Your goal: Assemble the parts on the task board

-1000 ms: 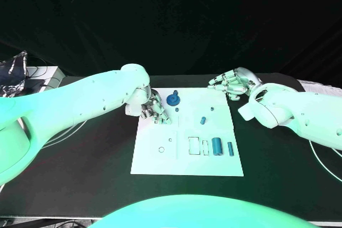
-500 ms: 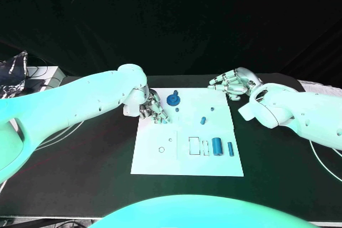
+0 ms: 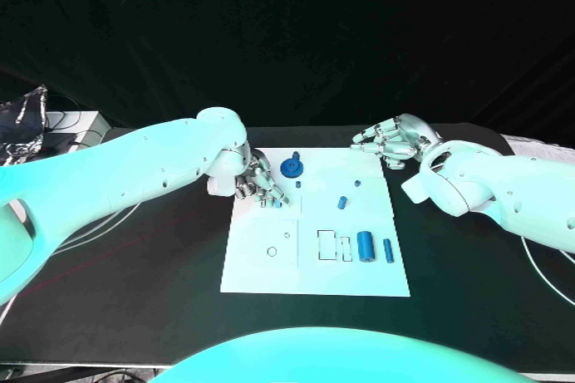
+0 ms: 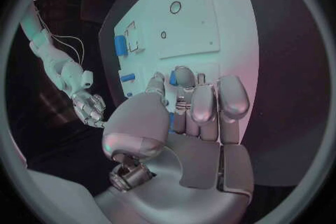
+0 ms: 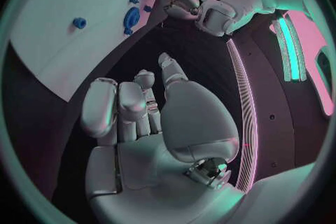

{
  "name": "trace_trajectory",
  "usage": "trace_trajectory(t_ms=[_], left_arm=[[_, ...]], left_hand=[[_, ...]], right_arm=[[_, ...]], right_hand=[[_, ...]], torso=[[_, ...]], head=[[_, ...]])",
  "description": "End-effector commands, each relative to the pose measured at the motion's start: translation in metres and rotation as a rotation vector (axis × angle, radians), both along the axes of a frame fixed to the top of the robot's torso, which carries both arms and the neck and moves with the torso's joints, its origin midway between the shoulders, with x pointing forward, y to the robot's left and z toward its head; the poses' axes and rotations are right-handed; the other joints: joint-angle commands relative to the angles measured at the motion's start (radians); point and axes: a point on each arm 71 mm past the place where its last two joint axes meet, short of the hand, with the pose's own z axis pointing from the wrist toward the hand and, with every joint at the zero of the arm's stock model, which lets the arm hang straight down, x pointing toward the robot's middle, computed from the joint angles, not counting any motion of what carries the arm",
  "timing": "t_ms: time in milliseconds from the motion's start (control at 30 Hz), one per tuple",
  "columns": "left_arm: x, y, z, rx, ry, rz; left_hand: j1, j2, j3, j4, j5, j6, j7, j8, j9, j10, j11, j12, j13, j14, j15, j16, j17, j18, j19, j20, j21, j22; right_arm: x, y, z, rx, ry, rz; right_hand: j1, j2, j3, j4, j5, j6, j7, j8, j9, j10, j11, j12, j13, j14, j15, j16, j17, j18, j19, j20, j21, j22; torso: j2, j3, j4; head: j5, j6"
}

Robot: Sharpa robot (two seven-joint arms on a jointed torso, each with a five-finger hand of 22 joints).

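From my seat the job looks barely begun. Starting at the left, my left hand (image 3: 260, 185) sits over the far left corner of the task board (image 3: 266, 275), fingers pointing down and close together. Something small and blue (image 3: 276, 203) shows at its fingertips, but I cannot tell whether they pinch it or merely rest beside it; the left wrist view shows blue just past the fingers (image 4: 203, 102) and settles nothing.

Moving right across the board, a blue gear-like part (image 3: 293, 167) stands near the far edge, just beside that hand. Lower down I see an outlined small ring (image 3: 271, 251) and a rectangular outline (image 3: 326, 243), both of which look unfilled. Next come a small short part (image 3: 341, 203) mid-board, a tiny piece (image 3: 356, 183) beyond it, then a thick cylinder (image 3: 364, 246) and a slim pin (image 3: 387, 250) lying side by side near the board's right edge. These all appear loose, so I judge most of the assembly is still ahead.

Furthest right, my right hand (image 3: 390, 139) hovers off the board's far right corner, fingers curled in with nothing visible in them; the right wrist view agrees.

Beyond the board, a crinkled foil-like bundle (image 3: 24, 121) and cables (image 3: 72, 125) sit at the table's far left, well apart from the work. Nothing blocks the loose parts, though the gear stands close to my left hand's path.
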Motion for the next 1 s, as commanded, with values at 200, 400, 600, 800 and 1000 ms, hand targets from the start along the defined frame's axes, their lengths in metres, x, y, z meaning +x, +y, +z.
trace_trajectory(t_ms=[200, 400, 600, 800, 1000], left_arm=[[-0.001, -0.002, 0.009, -0.055, -0.033, 0.024], [-0.003, 0.002, 0.021, -0.083, -0.076, 0.033], [-0.011, 0.012, 0.029, -0.117, -0.134, 0.076], [-0.020, 0.027, 0.033, -0.180, -0.233, 0.183], [-0.032, 0.034, 0.025, -0.237, -0.315, 0.269]], left_hand=[[0.009, -0.011, -0.004, 0.002, -0.006, 0.002, 0.001, 0.005, 0.002, -0.002, 0.006, 0.004, -0.002, -0.002, 0.002, -0.009, -0.005, -0.014, 0.004, -0.003, -0.012, 0.088], [0.013, -0.009, -0.002, 0.003, -0.003, -0.020, 0.011, -0.010, -0.006, -0.014, 0.011, 0.003, -0.003, -0.005, 0.004, -0.018, -0.014, -0.011, -0.001, -0.004, -0.027, 0.082], [0.028, 0.000, 0.000, 0.010, 0.003, -0.026, 0.042, -0.100, -0.154, -0.047, 0.031, 0.012, -0.007, -0.010, 0.015, -0.038, -0.029, 0.000, -0.010, 0.007, -0.060, 0.069], [0.067, -0.023, -0.006, 0.041, 0.009, -0.050, 0.067, -0.128, -0.278, -0.083, 0.049, -0.023, -0.052, -0.031, 0.028, -0.092, -0.067, 0.018, -0.037, 0.019, -0.141, 0.035], [0.087, -0.048, -0.010, 0.082, 0.007, -0.102, 0.095, -0.136, -0.386, -0.091, 0.066, -0.050, -0.113, -0.041, 0.039, -0.141, -0.097, 0.029, -0.049, 0.029, -0.199, 0.009]], right_arm=[[-0.001, 0.001, -0.001, -0.002, -0.005, 0.018], [-0.001, 0.000, -0.002, -0.002, -0.006, 0.016], [-0.002, -0.002, -0.001, -0.002, -0.010, 0.012], [-0.002, -0.006, -0.001, -0.003, -0.012, 0.006], [-0.002, -0.008, -0.002, -0.005, -0.011, 0.001]], right_hand=[[0.004, 0.004, 0.002, -0.006, 0.007, 0.002, 0.006, -0.005, -0.001, -0.002, -0.003, -0.004, -0.002, 0.002, -0.004, -0.005, -0.001, 0.003, 0.077, -0.004, -0.003, 0.154], [0.004, 0.004, 0.002, -0.006, 0.007, 0.002, 0.006, -0.005, -0.001, -0.002, -0.003, -0.004, -0.002, 0.002, -0.004, -0.005, -0.001, 0.003, 0.077, -0.004, -0.003, 0.154], [0.004, 0.004, 0.002, -0.006, 0.007, 0.002, 0.006, -0.005, -0.001, -0.002, -0.003, -0.004, -0.002, 0.002, -0.004, -0.005, -0.001, 0.003, 0.077, -0.004, -0.003, 0.154], [0.004, 0.004, 0.002, -0.006, 0.007, 0.002, 0.006, -0.005, -0.001, -0.002, -0.003, -0.004, -0.002, 0.002, -0.004, -0.005, -0.001, 0.003, 0.077, -0.004, -0.003, 0.154], [0.004, 0.004, 0.002, -0.006, 0.007, 0.002, 0.006, -0.005, -0.001, -0.002, -0.003, -0.004, -0.002, 0.002, -0.004, -0.005, -0.001, 0.003, 0.077, -0.004, -0.003, 0.154]], torso=[[0.000, 0.0004, -0.0006], [-0.001, 0.0003, -0.0001], [-0.001, 0.0001, 0.0002], [-0.002, 0.0007, 0.0017], [-0.005, 0.0003, 0.0027]], head=[[0.001, 0.000], [0.000, 0.003], [-0.004, 0.006], [-0.005, 0.007], [-0.009, 0.008]])
